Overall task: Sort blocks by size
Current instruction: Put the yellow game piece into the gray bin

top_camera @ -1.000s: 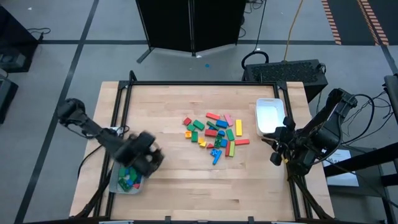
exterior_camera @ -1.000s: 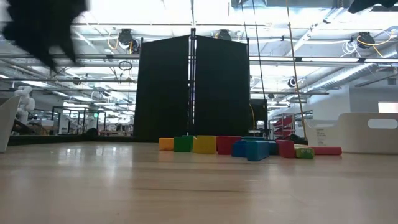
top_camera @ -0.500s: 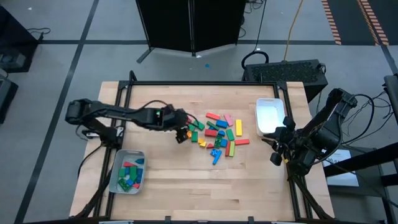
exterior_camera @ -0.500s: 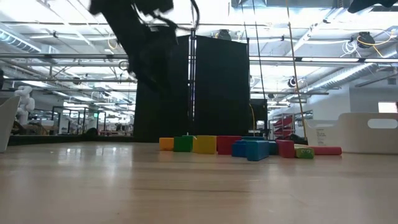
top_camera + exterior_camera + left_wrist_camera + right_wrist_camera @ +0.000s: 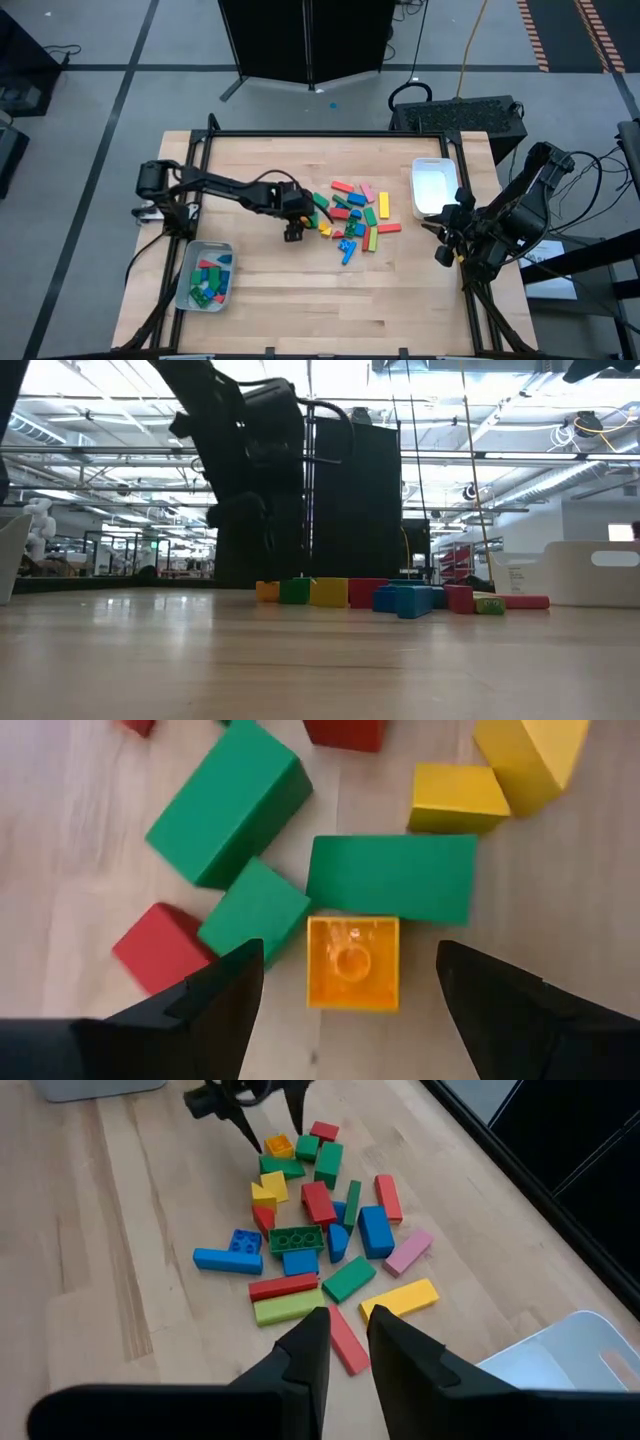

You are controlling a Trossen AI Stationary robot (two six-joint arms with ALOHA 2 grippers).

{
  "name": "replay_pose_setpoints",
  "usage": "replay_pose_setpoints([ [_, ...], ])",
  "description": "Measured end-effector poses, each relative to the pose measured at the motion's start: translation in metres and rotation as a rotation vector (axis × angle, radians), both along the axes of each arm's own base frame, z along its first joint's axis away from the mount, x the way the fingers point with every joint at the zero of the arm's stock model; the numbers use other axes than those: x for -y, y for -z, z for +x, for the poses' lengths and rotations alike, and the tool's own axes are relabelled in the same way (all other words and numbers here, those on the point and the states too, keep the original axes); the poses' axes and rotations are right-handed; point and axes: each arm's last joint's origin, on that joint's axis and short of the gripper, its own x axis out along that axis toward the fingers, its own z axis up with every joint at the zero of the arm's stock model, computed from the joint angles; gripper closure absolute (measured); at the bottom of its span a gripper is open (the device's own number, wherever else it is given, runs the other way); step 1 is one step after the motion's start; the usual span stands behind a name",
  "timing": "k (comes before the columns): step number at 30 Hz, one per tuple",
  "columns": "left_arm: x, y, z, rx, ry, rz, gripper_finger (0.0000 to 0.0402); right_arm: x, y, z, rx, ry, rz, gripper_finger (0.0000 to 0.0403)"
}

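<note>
The left pincer (image 5: 345, 985), open over the orange cube (image 5: 352, 962), should drop straight and close squarely without nudging the green bar (image 5: 392, 878).

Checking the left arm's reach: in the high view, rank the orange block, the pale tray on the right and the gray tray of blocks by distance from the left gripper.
From the left gripper:
1. Orange block, pile's left edge.
2. Gray tray, near-left corner.
3. Pale tray, far right.

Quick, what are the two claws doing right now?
Left gripper: jaws open, empty, above the orange block.
Right gripper: jaws nearly shut, holding nothing.
</note>
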Motion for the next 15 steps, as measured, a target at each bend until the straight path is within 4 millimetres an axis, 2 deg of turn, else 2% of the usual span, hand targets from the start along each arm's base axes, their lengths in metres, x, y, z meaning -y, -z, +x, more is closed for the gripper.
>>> replay_pose_setpoints([
  [5,-0.004,0.019,0.005,-0.031,-0.014,-0.07,0.0108,0.0,0.0,0.0,-0.002,0.002,0.005,0.0335],
  [8,-0.005,0.026,0.006,-0.045,-0.031,-0.09,0.0122,0.0,0.0,0.0,-0.003,0.002,0.005,0.0335],
  [11,-0.004,0.029,0.007,-0.051,-0.041,-0.097,0.0164,0.0,0.0,0.0,-0.007,0.002,0.001,0.0335],
  [15,-0.004,0.025,0.007,-0.037,-0.059,-0.099,0.025,0.002,0.001,-0.001,-0.017,0.003,-0.012,0.0335],
])
